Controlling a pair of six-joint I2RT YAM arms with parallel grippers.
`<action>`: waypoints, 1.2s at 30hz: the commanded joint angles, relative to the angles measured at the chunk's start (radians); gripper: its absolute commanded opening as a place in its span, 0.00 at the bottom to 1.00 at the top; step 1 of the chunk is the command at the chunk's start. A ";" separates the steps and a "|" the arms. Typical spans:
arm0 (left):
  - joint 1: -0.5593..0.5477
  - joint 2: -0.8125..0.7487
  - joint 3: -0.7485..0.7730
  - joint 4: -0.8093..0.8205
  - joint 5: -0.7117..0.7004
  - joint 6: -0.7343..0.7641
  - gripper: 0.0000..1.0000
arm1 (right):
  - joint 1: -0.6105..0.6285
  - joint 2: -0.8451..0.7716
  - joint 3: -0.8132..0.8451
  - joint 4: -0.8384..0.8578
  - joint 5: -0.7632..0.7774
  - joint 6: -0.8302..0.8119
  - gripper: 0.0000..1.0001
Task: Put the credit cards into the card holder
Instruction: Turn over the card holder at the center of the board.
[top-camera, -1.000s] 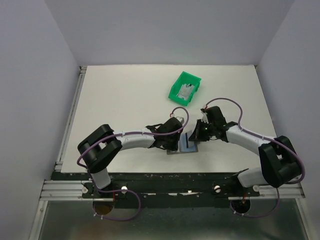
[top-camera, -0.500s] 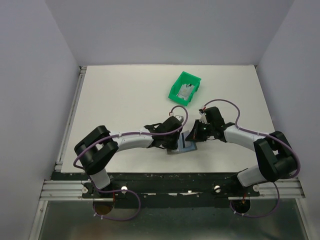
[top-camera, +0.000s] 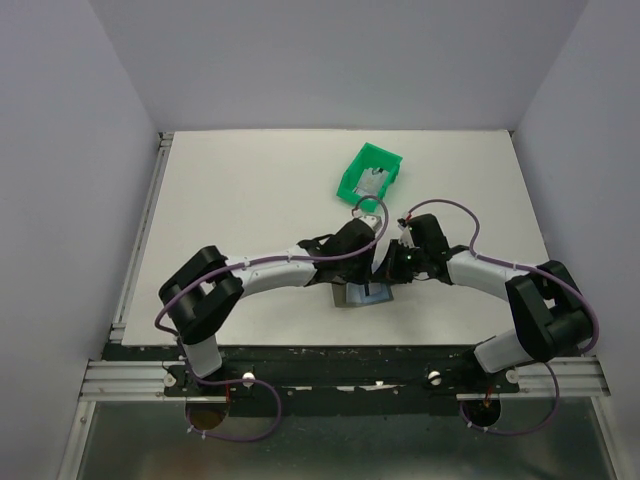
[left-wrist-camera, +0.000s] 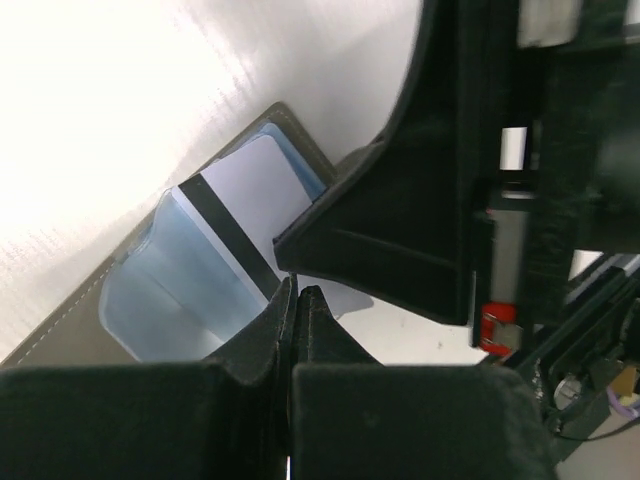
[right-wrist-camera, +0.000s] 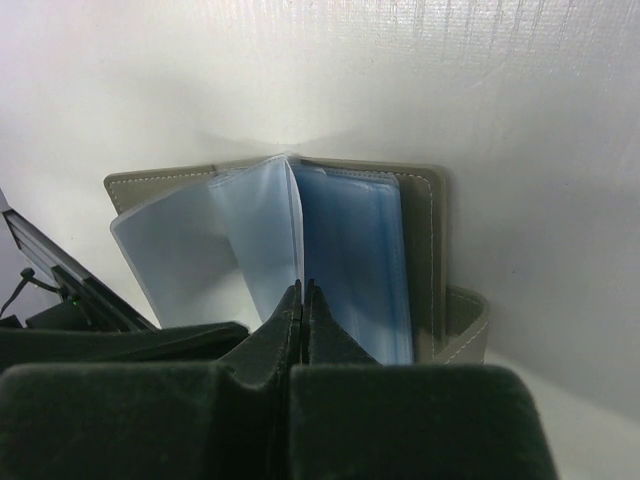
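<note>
The card holder (right-wrist-camera: 425, 215) lies open on the table, its light blue sleeves fanned out; it also shows under both grippers from above (top-camera: 352, 298). A whitish credit card (left-wrist-camera: 262, 190) with a dark stripe rests among the sleeves. My left gripper (left-wrist-camera: 297, 290) is shut, with its tips at that card's near edge and nothing visibly between them. One sleeve leaf (right-wrist-camera: 268, 225) stands upright, and my right gripper (right-wrist-camera: 303, 290) is shut on its lower edge. The two grippers, left (top-camera: 370, 266) and right (top-camera: 389, 270), meet over the holder. Another credit card (top-camera: 372, 183) lies in the green bin.
The green plastic bin (top-camera: 352, 185) stands on the white table behind the grippers, slightly to the right of centre. The right gripper's black body (left-wrist-camera: 420, 200) fills the upper right of the left wrist view, very close to my left fingers. Grey walls enclose the table.
The left wrist has swung away from the near edge and to the right, rising over the holder. The right gripper has edged left. The holder has shifted slightly left.
</note>
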 joint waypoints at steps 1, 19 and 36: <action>0.000 0.068 0.008 -0.002 0.007 0.012 0.00 | 0.006 0.024 -0.034 -0.035 0.018 -0.004 0.00; 0.002 0.066 -0.179 0.029 -0.023 -0.035 0.00 | 0.003 -0.093 -0.028 -0.145 0.127 0.022 0.01; 0.003 -0.056 -0.242 -0.026 -0.098 -0.032 0.00 | 0.006 -0.068 -0.031 -0.192 0.185 -0.010 0.00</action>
